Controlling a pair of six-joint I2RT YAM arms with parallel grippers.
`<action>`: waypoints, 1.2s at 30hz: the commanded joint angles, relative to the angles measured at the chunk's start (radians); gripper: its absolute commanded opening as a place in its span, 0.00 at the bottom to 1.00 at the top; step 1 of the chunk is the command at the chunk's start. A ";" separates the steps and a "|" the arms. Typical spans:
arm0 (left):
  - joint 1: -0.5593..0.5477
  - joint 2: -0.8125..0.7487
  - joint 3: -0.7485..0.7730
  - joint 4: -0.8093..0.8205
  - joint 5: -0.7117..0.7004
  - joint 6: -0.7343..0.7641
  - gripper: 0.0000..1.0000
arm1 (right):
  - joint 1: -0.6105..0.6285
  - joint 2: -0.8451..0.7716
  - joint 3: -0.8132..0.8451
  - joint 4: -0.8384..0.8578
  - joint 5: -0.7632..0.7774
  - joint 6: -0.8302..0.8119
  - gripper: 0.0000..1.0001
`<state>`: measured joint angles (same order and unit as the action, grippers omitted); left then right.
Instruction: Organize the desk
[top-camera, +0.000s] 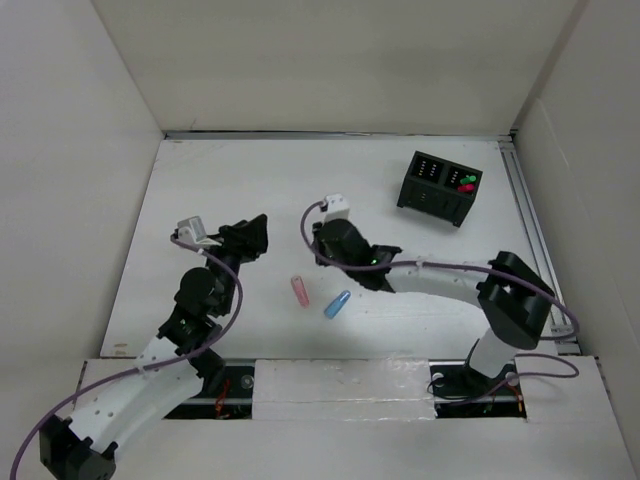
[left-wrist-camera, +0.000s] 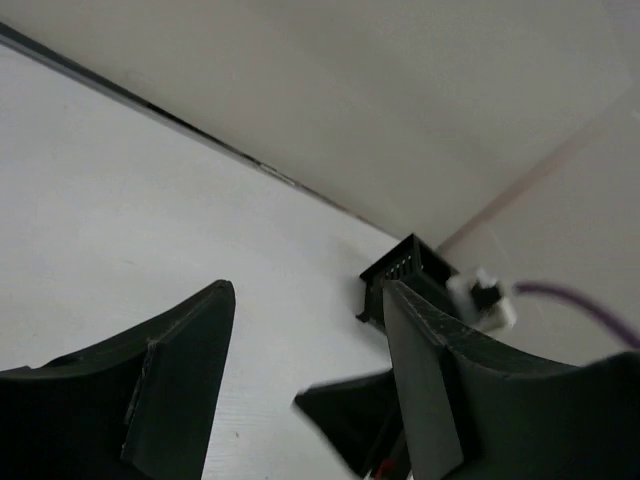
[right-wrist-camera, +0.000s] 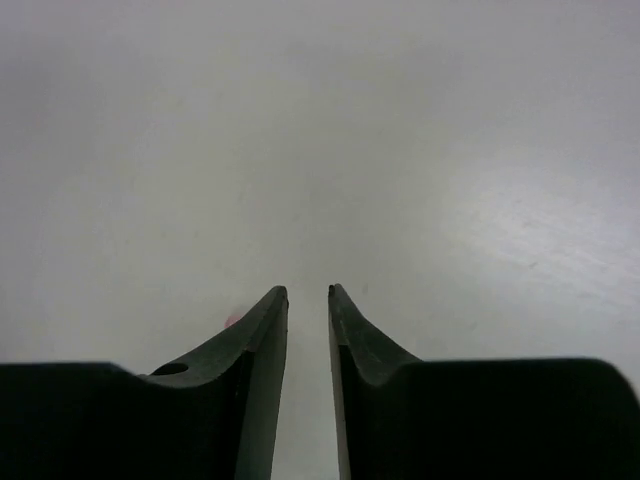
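Note:
The desk (top-camera: 240, 180) is a white tabletop walled by off-white panels. A pink capsule (top-camera: 300, 291) and a blue capsule (top-camera: 337, 304) lie on it near the front middle. My left gripper (top-camera: 252, 238) is open and empty, left of the capsules; in its wrist view (left-wrist-camera: 305, 290) it points across the desk toward the back wall. My right gripper (top-camera: 322, 252) hovers just behind the pink capsule. In the right wrist view (right-wrist-camera: 308, 292) its jaws stand a narrow gap apart with nothing between them, and a bit of the pink capsule (right-wrist-camera: 231, 321) peeks out beside the left finger.
A small black two-compartment box (top-camera: 440, 187) stands at the back right with green and red pieces in one compartment; it also shows in the left wrist view (left-wrist-camera: 405, 272). A metal rail (top-camera: 528, 230) runs along the desk's right edge.

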<state>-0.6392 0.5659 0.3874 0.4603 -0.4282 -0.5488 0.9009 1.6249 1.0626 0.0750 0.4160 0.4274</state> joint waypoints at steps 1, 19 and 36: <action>0.004 -0.075 -0.041 0.008 -0.162 -0.087 0.58 | 0.142 0.076 0.034 -0.067 -0.051 0.051 0.42; 0.004 -0.075 -0.027 -0.014 -0.164 -0.092 0.59 | 0.273 0.331 0.132 -0.208 0.079 0.139 0.14; -0.005 0.304 0.168 -0.043 0.140 0.035 0.60 | -0.394 -0.017 0.163 -0.066 0.070 -0.027 0.15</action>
<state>-0.6399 0.8223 0.4789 0.4351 -0.3710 -0.5621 0.5579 1.6043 1.1481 -0.0414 0.5129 0.4469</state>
